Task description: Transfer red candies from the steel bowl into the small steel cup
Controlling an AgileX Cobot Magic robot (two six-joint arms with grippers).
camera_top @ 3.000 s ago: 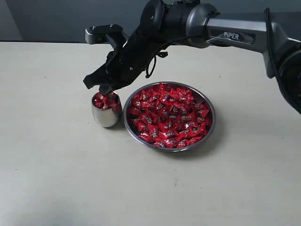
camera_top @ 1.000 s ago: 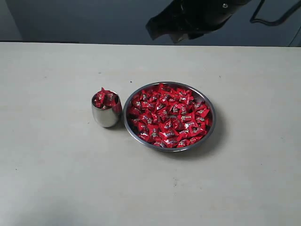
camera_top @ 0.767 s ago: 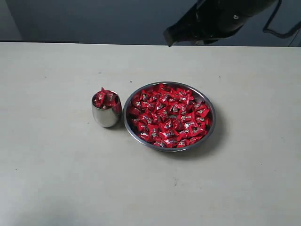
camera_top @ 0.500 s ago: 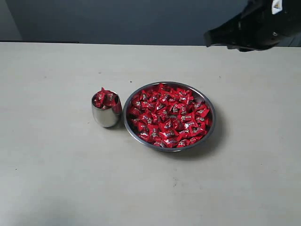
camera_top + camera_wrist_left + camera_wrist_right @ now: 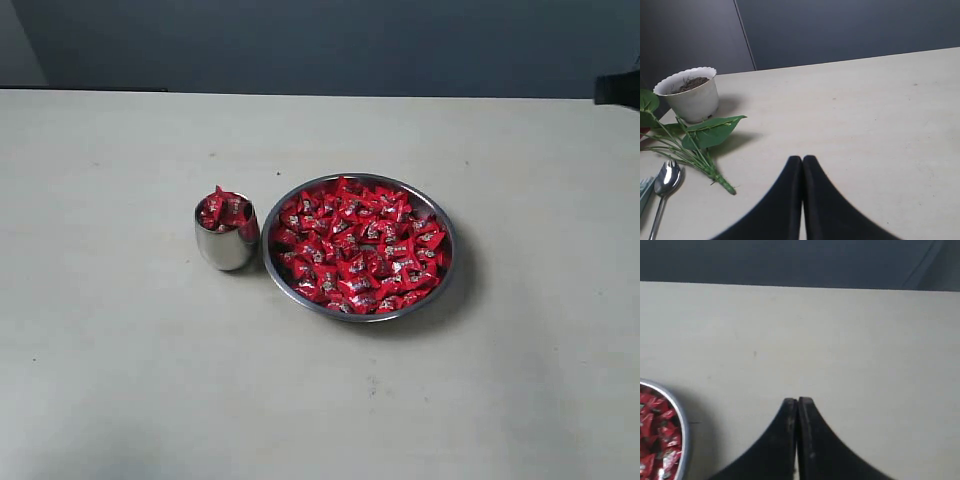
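On the tabletop [image 5: 120, 380], the small steel cup [image 5: 226, 250], heaped with red candies [image 5: 360, 245], stands just beside the steel bowl [image 5: 365, 318], itself full. Jaws of the left gripper [image 5: 802, 160] and right gripper [image 5: 798, 401] are pressed together, empty, clear of both vessels.

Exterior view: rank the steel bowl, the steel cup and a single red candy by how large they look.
1. bowl: by far the widest.
2. cup: much narrower than the bowl.
3. candy: far smaller than the cup.
All three sit close together, so nearness to the camera hardly affects this order.
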